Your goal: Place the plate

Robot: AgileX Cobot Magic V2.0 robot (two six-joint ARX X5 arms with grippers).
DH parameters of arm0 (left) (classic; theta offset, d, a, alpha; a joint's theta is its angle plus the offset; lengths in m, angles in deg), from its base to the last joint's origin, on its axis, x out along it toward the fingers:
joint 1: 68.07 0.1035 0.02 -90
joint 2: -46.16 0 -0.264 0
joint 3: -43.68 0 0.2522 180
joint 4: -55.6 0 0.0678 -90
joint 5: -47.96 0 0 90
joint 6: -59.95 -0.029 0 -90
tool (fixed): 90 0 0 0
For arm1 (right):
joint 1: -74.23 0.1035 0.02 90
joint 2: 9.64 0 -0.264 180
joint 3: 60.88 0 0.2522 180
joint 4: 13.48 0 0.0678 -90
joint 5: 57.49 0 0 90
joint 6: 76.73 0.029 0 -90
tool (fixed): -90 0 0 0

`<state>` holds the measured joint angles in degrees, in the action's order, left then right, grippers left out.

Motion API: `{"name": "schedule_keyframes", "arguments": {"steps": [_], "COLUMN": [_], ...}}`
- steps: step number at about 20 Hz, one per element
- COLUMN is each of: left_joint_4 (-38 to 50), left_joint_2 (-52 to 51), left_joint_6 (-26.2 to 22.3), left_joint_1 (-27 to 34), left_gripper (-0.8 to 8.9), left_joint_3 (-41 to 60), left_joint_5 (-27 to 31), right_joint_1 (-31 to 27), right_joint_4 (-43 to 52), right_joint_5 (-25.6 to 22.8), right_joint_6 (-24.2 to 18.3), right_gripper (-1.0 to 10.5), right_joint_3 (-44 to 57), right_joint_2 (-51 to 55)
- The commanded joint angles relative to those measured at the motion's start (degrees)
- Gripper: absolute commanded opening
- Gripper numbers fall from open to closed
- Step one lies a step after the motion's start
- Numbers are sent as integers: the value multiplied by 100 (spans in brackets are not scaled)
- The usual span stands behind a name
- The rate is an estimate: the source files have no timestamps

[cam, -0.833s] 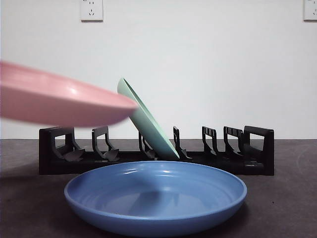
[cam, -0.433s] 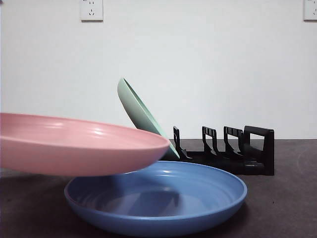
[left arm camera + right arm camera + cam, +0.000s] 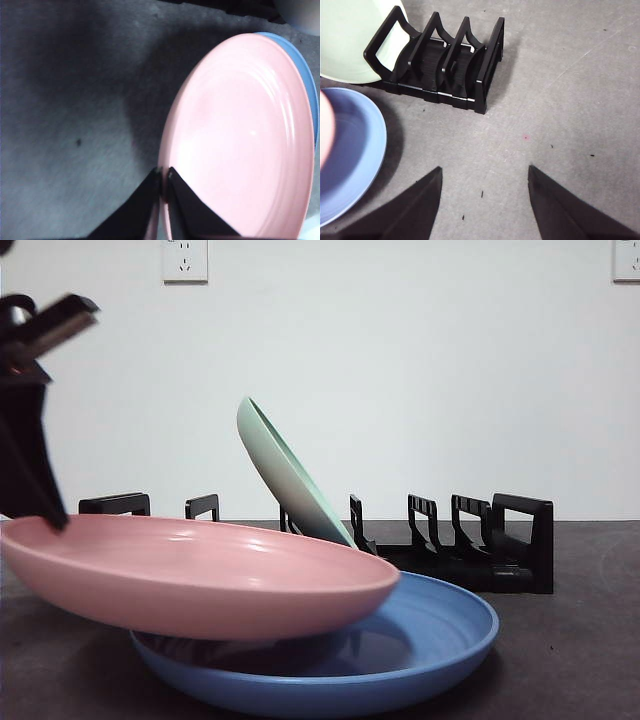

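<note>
My left gripper (image 3: 163,174) is shut on the rim of a pink plate (image 3: 240,140). In the front view the pink plate (image 3: 200,575) hangs low at the left, tilted, its right part over the blue plate (image 3: 430,640), and the left gripper (image 3: 30,420) shows dark at the left edge. I cannot tell whether the two plates touch. A pale green plate (image 3: 290,480) leans in the black rack (image 3: 480,550). My right gripper (image 3: 485,172) is open and empty above the table, right of the rack (image 3: 445,60).
The rack has free slots to the right of the green plate. The blue plate (image 3: 350,150) lies in front of the rack. The table is dark grey, with a white wall and sockets behind.
The pink plate has come down and to the right, from in front of the rack to low over the blue plate. The left gripper has come into the front view.
</note>
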<state>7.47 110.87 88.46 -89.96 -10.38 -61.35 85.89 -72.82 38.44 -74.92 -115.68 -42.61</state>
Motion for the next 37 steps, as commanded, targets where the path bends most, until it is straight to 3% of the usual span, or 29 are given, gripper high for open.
{"name": "schedule_keyframes", "arguments": {"steps": [1, 16, 17, 19, 20, 23, 27, 31, 34, 37], "left_joint_4": [334, 1434, 1445, 1410, 1370, 1213, 595, -662, -1421, -1759], "left_joint_2": [212, 1082, 1097, 1097, 1093, 844, -291, -1508, -2291, -2780], "left_joint_6": [192, 564, 566, 581, 595, 579, -149, -1331, -2232, -2291], "left_joint_1": [-144, -841, -866, -879, -879, -793, -328, 730, 1528, 1679], "left_gripper": [8, 8, 26, 207, 243, 252, 252, 252, 252, 251], "left_joint_3": [-37, -37, -37, -37, -37, -74, -503, -1014, -1051, -1051], "left_joint_5": [-42, 404, 404, 404, 404, 398, 409, 634, 774, 820], "right_joint_1": [15, 15, 15, 15, 15, 15, 15, 15, 20, 24], "right_joint_4": [42, 28, 28, 26, 24, -13, -103, -120, -87, -70], "right_joint_5": [-2, -11, -11, -11, -9, -11, -2, 39, 339, 570], "right_joint_6": [52, 50, 50, 52, 52, 52, 52, 57, 92, 247], "right_gripper": [270, 270, 270, 270, 270, 270, 270, 270, 270, 270], "right_joint_3": [-9, -9, -9, -9, -9, -9, -9, -9, -11, -98], "right_joint_2": [-13, -13, -13, -13, -13, -13, -15, -26, -79, -382]}}
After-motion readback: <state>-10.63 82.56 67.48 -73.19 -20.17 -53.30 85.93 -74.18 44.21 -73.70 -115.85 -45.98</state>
